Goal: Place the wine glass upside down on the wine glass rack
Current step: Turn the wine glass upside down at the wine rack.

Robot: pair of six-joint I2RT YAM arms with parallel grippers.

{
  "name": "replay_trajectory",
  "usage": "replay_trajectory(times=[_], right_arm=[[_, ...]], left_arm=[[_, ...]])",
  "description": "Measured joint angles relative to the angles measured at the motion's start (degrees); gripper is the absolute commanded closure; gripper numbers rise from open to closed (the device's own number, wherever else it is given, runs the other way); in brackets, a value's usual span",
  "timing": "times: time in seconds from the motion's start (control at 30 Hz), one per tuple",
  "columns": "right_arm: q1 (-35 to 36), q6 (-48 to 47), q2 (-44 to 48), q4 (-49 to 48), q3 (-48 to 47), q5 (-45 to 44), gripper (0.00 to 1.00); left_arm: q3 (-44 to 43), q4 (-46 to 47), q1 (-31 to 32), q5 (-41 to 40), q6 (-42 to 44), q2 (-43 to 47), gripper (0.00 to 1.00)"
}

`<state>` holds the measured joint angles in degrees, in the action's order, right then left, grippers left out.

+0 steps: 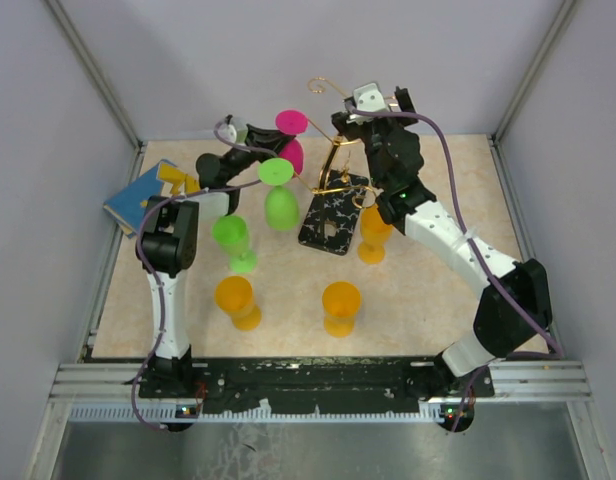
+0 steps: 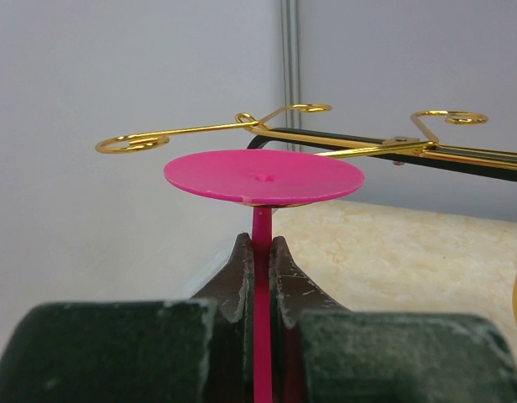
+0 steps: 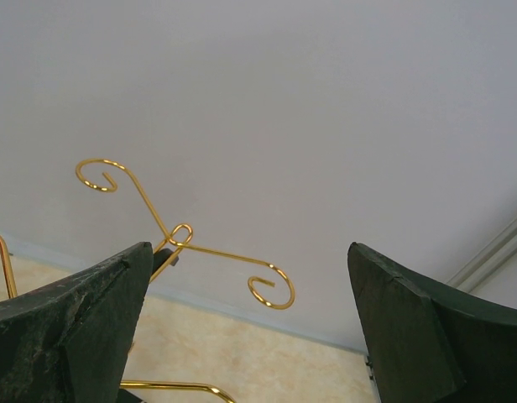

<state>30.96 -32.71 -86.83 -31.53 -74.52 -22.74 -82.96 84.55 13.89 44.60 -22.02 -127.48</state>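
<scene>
Left jaws around pink wine glass

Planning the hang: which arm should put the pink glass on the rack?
Left: left end effector grips the pink glass by the stem, foot up beside the rack; the right end effector is open, empty.

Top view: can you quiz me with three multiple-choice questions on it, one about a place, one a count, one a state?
1. Where is the pink wine glass? A standing on the table; B held upside down beside the wine glass rack; C lying on the rack's base.
2. How many orange glasses are there? A one; B three; C five.
3. How is the right gripper? A open; B shut on a glass; C shut on the rack.
Answers: B, the left gripper clamps its stem; B, three stand on the table; A, its fingers are wide apart, empty.
</scene>
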Motion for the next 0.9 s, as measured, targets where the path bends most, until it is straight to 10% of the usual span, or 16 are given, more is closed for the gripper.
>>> replay_trajectory(times=[0.43, 0.9], right_arm=[[0.00, 0.44, -0.07, 1.03, 0.00, 0.02, 0.01], [0.00, 1.33, -0.07, 1.18, 0.00, 0.00, 0.01]], left_arm=[[-2.08, 1.38, 0.22, 8.26, -2.84, 0.00, 0.96], [-3.26, 0.70, 1.11, 9.99, -2.12, -0.04, 0.52]])
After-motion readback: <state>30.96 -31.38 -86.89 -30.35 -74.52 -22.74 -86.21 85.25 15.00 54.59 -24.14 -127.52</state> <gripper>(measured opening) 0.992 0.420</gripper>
